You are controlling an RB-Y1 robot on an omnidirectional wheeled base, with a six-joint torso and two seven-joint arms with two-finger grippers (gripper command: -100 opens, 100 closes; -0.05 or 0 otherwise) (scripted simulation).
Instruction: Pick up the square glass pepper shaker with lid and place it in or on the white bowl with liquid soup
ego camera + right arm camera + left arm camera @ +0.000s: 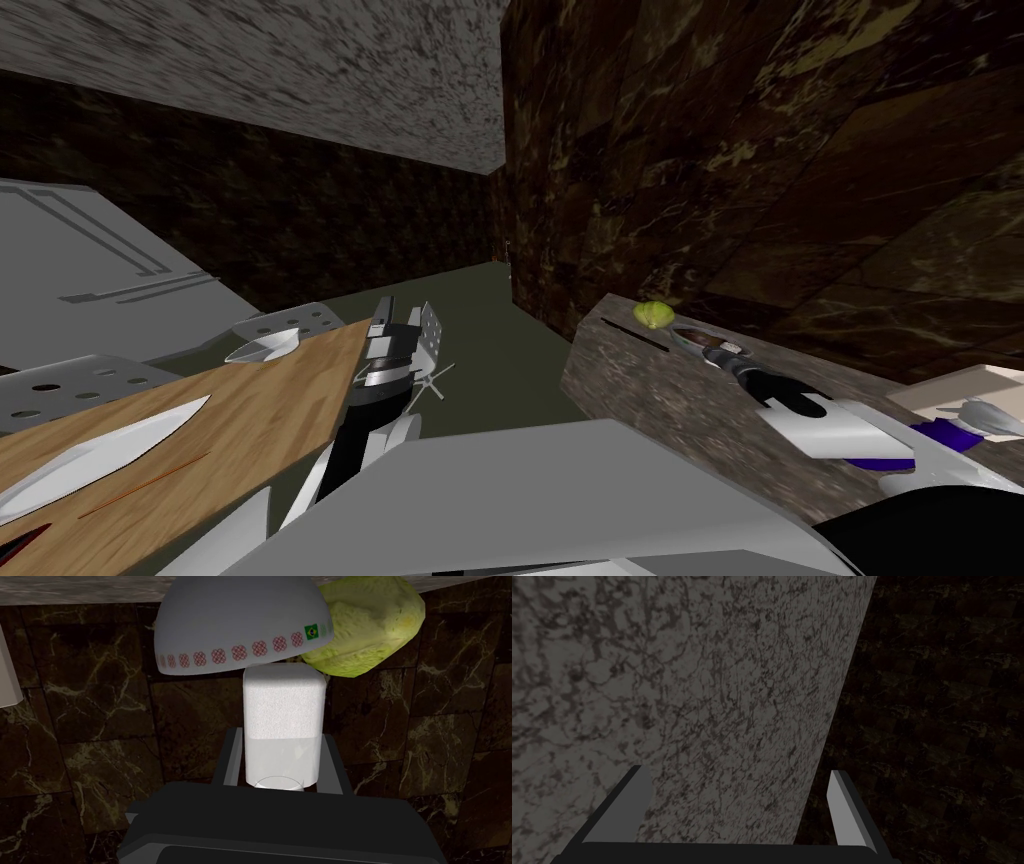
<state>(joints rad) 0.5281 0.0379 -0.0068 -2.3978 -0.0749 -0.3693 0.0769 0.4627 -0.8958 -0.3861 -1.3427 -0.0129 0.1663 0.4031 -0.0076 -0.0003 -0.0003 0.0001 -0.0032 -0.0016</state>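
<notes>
My right gripper [281,736] is shut on the square pepper shaker [283,711], a white-topped block with a clear lower half, pressed between both fingers. The shaker's far end sits right at the rim of the white bowl [235,621], which has a band of red flower marks; I cannot tell whether they touch. In the head view the right gripper [728,358] reaches across the marble counter [640,400] to the bowl [688,335]. My left gripper [738,771] is open and holds nothing; it hangs beside the wooden table [200,420].
A pale green lettuce head [370,631] lies right behind the bowl, also seen as the lettuce [652,314] at the counter's far end. A dark marble wall [800,180] runs close behind the counter. White blade-like items [110,450] lie on the wooden table.
</notes>
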